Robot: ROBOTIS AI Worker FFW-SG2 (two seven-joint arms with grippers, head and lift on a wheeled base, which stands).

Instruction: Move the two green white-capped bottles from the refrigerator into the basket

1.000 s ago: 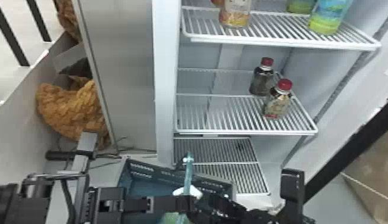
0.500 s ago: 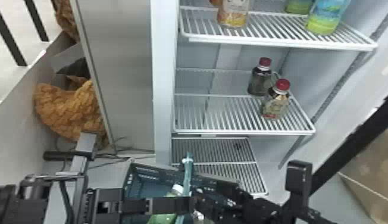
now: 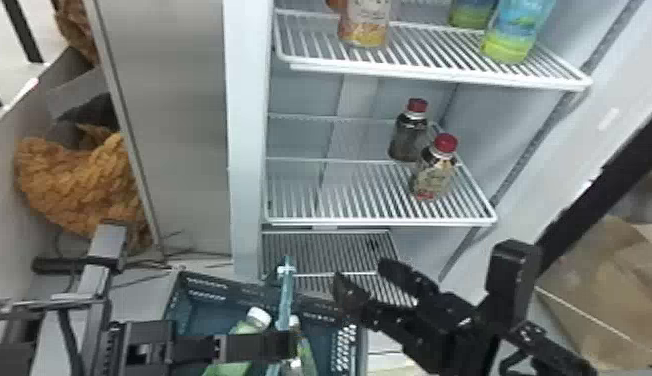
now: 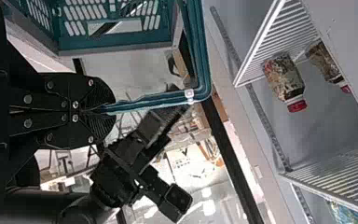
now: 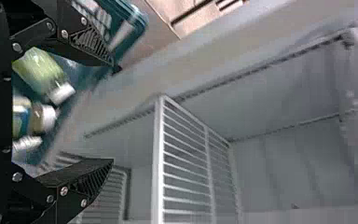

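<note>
In the head view, my left gripper (image 3: pixel 287 344) is shut on the handle (image 3: pixel 286 300) of the blue-green basket (image 3: pixel 215 283); the left wrist view shows the gripper (image 4: pixel 106 110) pinching that handle (image 4: pixel 158 99). A green white-capped bottle (image 3: pixel 245 327) lies tilted inside the basket, and another white-capped bottle (image 3: pixel 302 350) is across the handle from it, partly hidden. Over the basket's right rim, my right gripper (image 3: pixel 366 275) is open and holds nothing. Beyond that right gripper (image 5: pixel 113 113), the right wrist view has the green bottle (image 5: pixel 39 70) and other white-capped bottles (image 5: pixel 42 117) in the basket.
Two red-capped bottles (image 3: pixel 435 170) stand on the refrigerator's middle shelf (image 3: pixel 340 192). The upper shelf (image 3: pixel 430 75) holds several bottles, including a blue-green one (image 3: pixel 515 32). The refrigerator's side wall (image 3: pixel 247 150) rises behind the basket; a woven orange object (image 3: pixel 80 180) is at the left.
My right gripper has moved right and up from over the basket toward the refrigerator, its fingers now spread. The bottles in the basket have come into clearer sight. The left gripper has stayed on the handle.
</note>
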